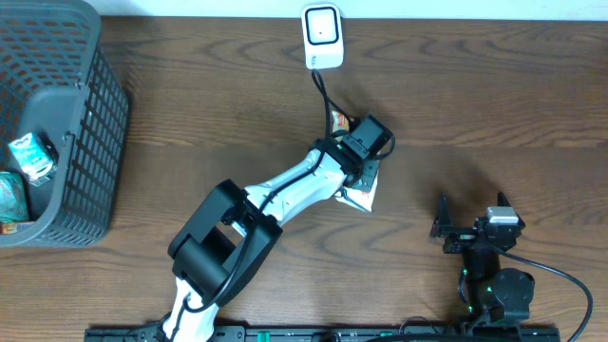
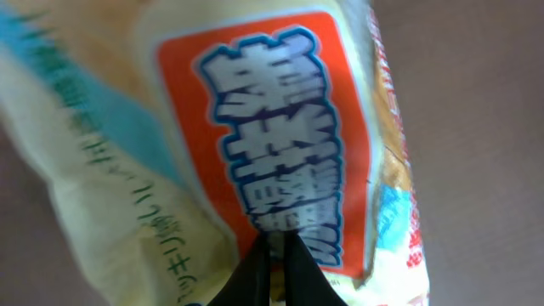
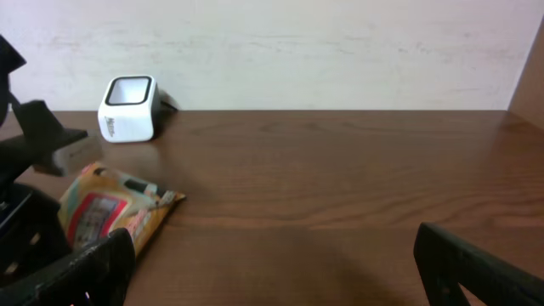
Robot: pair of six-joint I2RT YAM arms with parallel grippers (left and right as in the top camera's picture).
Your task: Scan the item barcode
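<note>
The item is a cream snack packet [image 2: 255, 127] with an orange label and blue characters. It fills the left wrist view, and no barcode shows on it. My left gripper [image 2: 276, 268] is shut on the packet's lower edge. From overhead, the left gripper [image 1: 361, 161] holds the packet [image 1: 361, 196] at mid-table, just below the white scanner [image 1: 322, 36]. My right gripper [image 1: 472, 218] stands open at the front right, with nothing between its fingers. In the right wrist view the packet [image 3: 110, 208] hangs at the left, in front of the scanner [image 3: 129, 108].
A dark mesh basket [image 1: 90, 142] stands at the far left of the table. Soft packets lie inside it. The left arm [image 1: 285, 190] stretches diagonally from the front edge to the middle. A pale wall [image 3: 297, 51] closes the back of the table.
</note>
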